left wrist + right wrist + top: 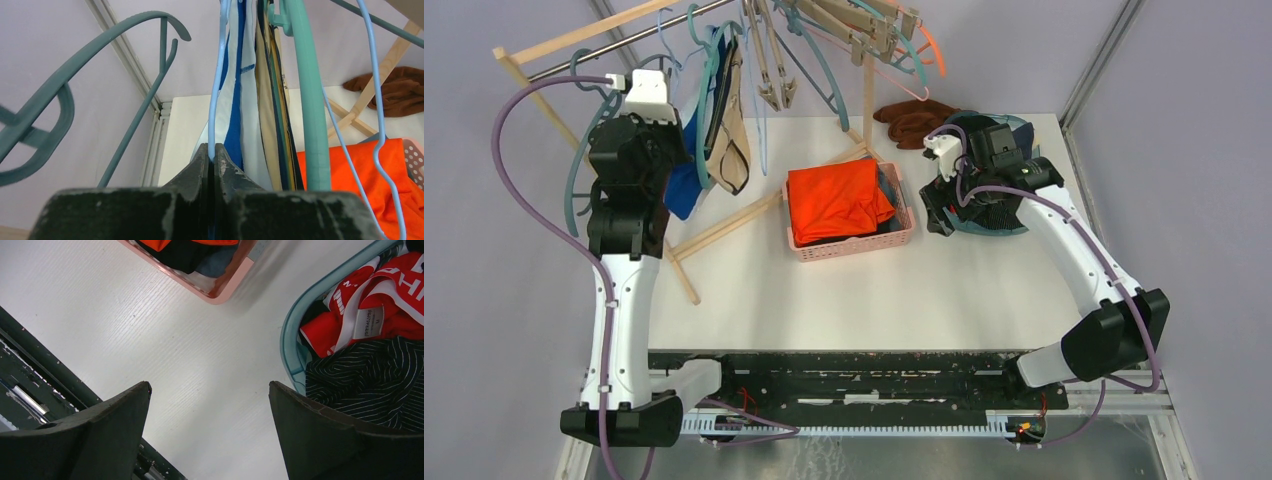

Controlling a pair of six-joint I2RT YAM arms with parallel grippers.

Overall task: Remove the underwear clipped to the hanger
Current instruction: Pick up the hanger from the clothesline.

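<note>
We find the right gripper [209, 390] nearest, its jaws spread wide and holding nothing, hanging above bare worktop [150, 330] between two baskets. To its right stands the teal basket [290, 330], holding a red-and-white garment [400, 285] and a striped cloth [370, 385]. To its left stands the pink basket [854, 248], filled by the orange garment [834, 200]. Farther back on the left side, the left gripper [214, 152] is raised to the rack [724, 225], jaws pressed together. The wire of the blue hanger [216, 100] runs down into the seam at the fingertips and appears pinched there. The underwear [239, 100] hangs just beyond that gripper, under the rail [624, 40]. We note a blue-and-white pair nearest the blue hanger, then beige and dark pairs packed edge-on against the teal hanger [310, 100]. We cannot make out the clips. From above, the pairs hang beside the left wrist, well apart from both baskets. At the far edge of the worktop lies the brown cloth [914, 120], past the pink basket.
</note>
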